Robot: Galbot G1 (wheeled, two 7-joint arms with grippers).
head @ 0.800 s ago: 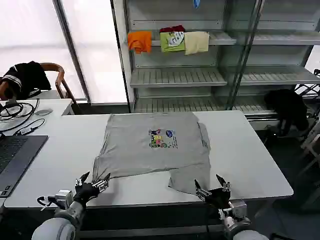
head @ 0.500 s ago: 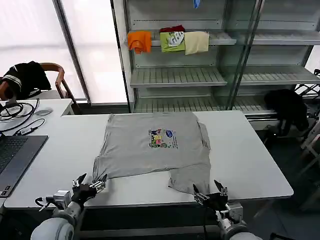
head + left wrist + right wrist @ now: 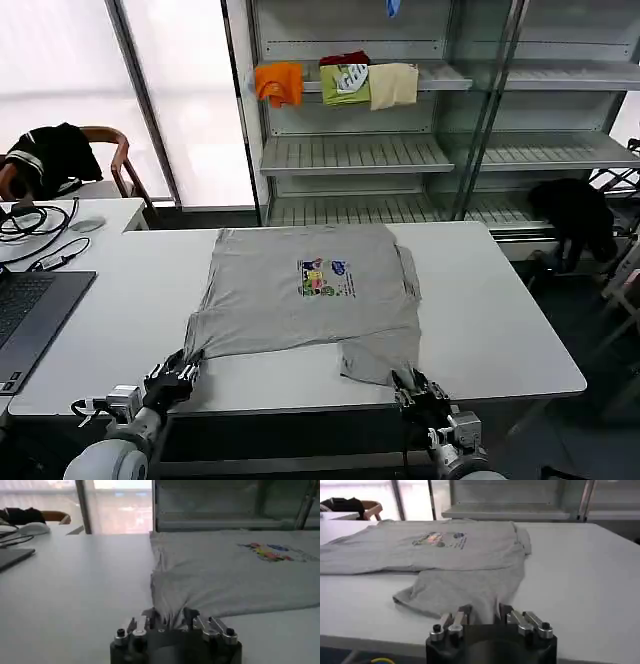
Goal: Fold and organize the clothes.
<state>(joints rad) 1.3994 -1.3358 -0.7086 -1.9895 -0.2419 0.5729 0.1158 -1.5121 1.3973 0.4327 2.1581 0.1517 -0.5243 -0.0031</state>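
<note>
The clothes are one light grey short-sleeved shirt [image 3: 310, 290] with a small multicoloured chest print, lying flat on the white table [image 3: 500, 320]. Its near edge is uneven, and a flap hangs lower on the right. My left gripper [image 3: 180, 372] is at the shirt's near left corner, and in the left wrist view the shirt [image 3: 225, 575] bunches up between that gripper's [image 3: 169, 617] fingers. At the near right flap, my right gripper [image 3: 415, 385] is shut on the hem. The right wrist view shows the shirt [image 3: 460, 555] running into the closed gripper [image 3: 484, 611].
A laptop [image 3: 30, 320] and cables [image 3: 30, 225] lie on the table to the left. Behind the table stands a shelf unit with orange, green and cream folded garments [image 3: 340, 85]. A chair holding a black garment [image 3: 50, 155] is at the far left, and another black garment [image 3: 575, 215] at the right.
Both grippers were open just off the shirt's near edge. They have moved down onto the cloth and closed on it, the left at the corner, the right at the flap.
</note>
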